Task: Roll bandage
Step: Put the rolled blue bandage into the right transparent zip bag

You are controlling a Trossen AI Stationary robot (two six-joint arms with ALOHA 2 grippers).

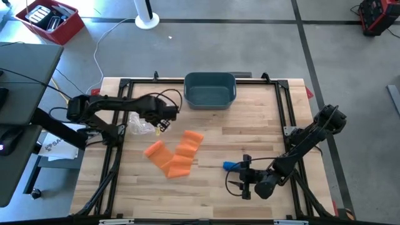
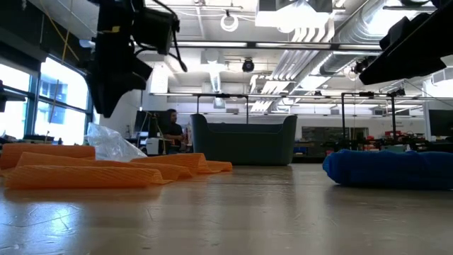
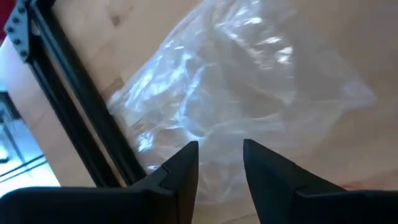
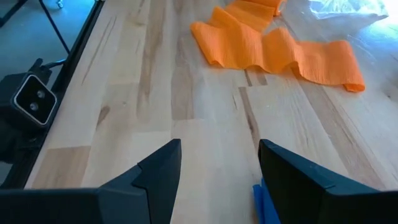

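Note:
The orange bandage (image 1: 175, 156) lies unrolled in loose zigzag folds on the wooden table, also seen in the right wrist view (image 4: 273, 46) and the low view (image 2: 85, 170). A clear plastic wrapper (image 3: 249, 81) rests on the table to its left. My left gripper (image 3: 221, 158) hangs above that wrapper, pointing steeply down, open, with nothing between its fingers. My right gripper (image 4: 217, 168) stands open near the table's front right, aimed toward the bandage. A blue rolled thing (image 1: 231, 165) lies on the table beside its fingers, apart from them.
A teal bin (image 1: 210, 89) stands at the middle of the far edge. Black frame rails (image 1: 119, 131) run along the table's left and right sides. Bare wood lies between the bandage and my right gripper. A person shows far off in the room (image 2: 170, 127).

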